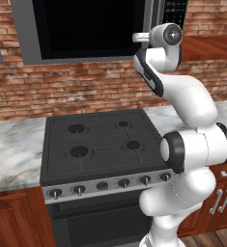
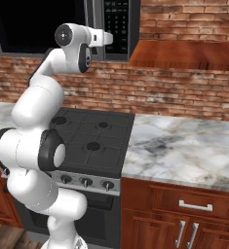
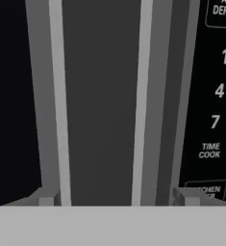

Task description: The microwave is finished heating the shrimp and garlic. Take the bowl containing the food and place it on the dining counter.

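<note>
The dark grey microwave [image 1: 86, 24] hangs on the brick wall above the stove with its black glass door shut. My gripper [image 3: 115, 197] is open and close up against the door's long grey handle [image 3: 102, 96], one fingertip [image 3: 44, 198] on each side of it. The keypad [image 3: 215, 96] lies just right of the handle. From the base cameras my hand [image 1: 136, 37] reaches up to the microwave's right side, by the keypad [image 2: 116, 22]. The bowl, shrimp and garlic are hidden behind the shut door. The dining counter is out of view.
A black stove [image 1: 100, 140] with knobs sits directly below my arm. The marble worktop [image 2: 184, 146] runs along the brick wall on both sides of it, over reddish wood cabinets [image 2: 184, 214]. A wooden shelf [image 2: 184, 53] juts out right of the microwave.
</note>
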